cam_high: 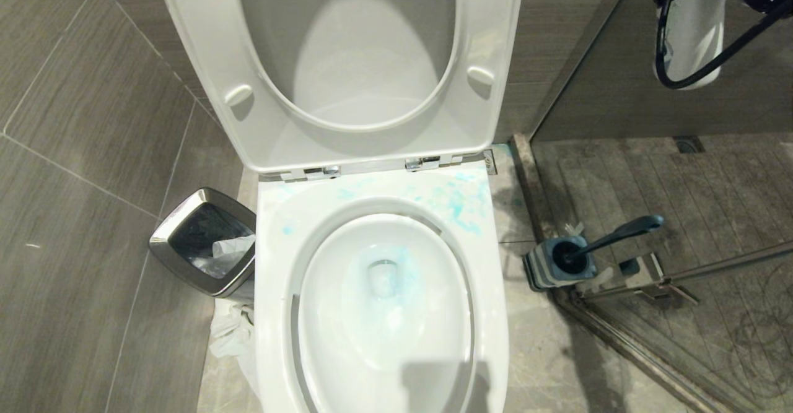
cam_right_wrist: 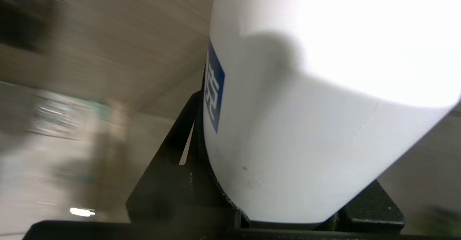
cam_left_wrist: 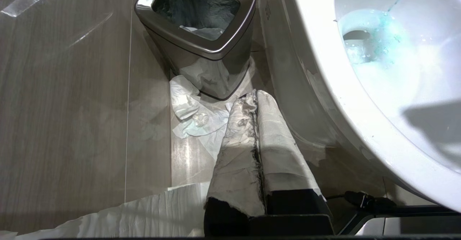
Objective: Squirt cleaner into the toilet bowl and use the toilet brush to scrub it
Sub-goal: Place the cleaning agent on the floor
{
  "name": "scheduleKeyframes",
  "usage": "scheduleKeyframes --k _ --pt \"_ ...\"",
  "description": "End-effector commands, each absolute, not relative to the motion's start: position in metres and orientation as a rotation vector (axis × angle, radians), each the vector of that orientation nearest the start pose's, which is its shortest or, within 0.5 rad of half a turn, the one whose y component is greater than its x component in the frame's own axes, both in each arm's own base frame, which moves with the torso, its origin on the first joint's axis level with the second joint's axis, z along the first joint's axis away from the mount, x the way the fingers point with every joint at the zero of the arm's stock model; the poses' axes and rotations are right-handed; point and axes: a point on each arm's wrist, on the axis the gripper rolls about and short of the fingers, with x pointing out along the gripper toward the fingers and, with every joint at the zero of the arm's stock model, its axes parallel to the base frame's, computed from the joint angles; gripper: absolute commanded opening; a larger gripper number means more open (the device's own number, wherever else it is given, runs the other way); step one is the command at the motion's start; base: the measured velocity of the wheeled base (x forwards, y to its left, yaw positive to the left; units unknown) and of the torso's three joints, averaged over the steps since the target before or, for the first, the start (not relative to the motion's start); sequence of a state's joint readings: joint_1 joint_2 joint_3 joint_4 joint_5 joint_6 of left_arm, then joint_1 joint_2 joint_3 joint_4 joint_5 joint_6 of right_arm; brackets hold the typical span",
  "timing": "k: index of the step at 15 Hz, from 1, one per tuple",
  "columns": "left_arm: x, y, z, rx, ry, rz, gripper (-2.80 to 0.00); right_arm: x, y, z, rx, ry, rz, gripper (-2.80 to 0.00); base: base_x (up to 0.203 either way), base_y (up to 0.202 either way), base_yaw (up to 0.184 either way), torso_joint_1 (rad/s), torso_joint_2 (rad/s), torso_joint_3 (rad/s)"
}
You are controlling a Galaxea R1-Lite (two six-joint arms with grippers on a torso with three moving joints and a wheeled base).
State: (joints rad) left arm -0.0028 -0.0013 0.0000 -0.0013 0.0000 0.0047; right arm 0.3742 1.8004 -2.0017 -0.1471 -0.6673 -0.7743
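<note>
From my seat at the controls, the right gripper [cam_right_wrist: 288, 218] is clamped on the cleaner [cam_right_wrist: 306, 125], a white plastic bottle with a blue label patch on its side; the bottle fills almost the whole right wrist view, wedged between the black fingers [cam_right_wrist: 169, 175], and its cap is out of sight. In the head view I see that arm only at the top right corner, where the white bottle [cam_high: 694, 35] hangs behind a loop of black cable [cam_high: 666, 60], well apart from the toilet. The large white glossy ceramic toilet bowl [cam_high: 384, 301] sits straight ahead with its seat and lid [cam_high: 347, 66] raised; teal-blue liquid [cam_high: 396, 264] pools around the drain, and teal splashes [cam_high: 461, 205] speckle the rim near the right hinge. The toilet brush [cam_high: 610, 236], with its slim blue-grey handle, stands tilted in its square blue-grey holder [cam_high: 548, 270] on the floor to the right of the toilet. My left gripper [cam_left_wrist: 256, 99] is pressed closed on nothing, its paper-wrapped fingers [cam_left_wrist: 237, 153] pointing down at crumpled white tissue [cam_left_wrist: 194, 114] lying just beside the square-rimmed steel waste bin [cam_left_wrist: 201, 49], left of the bowl.
</note>
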Motion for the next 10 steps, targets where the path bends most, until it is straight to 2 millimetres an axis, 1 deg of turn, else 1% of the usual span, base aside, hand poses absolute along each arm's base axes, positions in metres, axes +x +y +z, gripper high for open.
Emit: scheduleKeyframes --k 1,2,3,5,8,10 --pt "-0.023 0.0 0.076 0.005 -0.002 -0.003 -2.8 0.291 0.101 0.438 -0.483 -0.232 -0.209 -2.8 0.0 0.0 0.0 0.0 0.0 0.0" --pt "-0.023 0.0 0.076 0.005 -0.002 -0.003 -2.8 0.292 0.103 0.434 -0.445 -0.232 -0.121 -2.8 0.0 0.0 0.0 0.0 0.0 0.0" --pt "-0.023 0.0 0.076 0.005 -0.002 -0.003 -2.8 0.294 0.105 0.43 -0.408 -0.213 -0.069 -2.8 0.0 0.0 0.0 0.0 0.0 0.0" --pt "-0.023 0.0 0.076 0.005 -0.002 -0.003 -2.8 0.3 0.108 0.418 -0.365 -0.172 -0.022 -2.8 0.0 0.0 0.0 0.0 0.0 0.0" --pt "-0.023 0.0 0.076 0.005 -0.002 -0.003 -2.8 0.314 0.097 0.406 -0.281 -0.154 0.099 -2.8 0.0 0.0 0.0 0.0 0.0 0.0" --pt "-0.023 0.0 0.076 0.005 -0.002 -0.003 -2.8 0.326 0.097 0.396 -0.278 -0.132 0.11 -2.8 0.0 0.0 0.0 0.0 0.0 0.0"
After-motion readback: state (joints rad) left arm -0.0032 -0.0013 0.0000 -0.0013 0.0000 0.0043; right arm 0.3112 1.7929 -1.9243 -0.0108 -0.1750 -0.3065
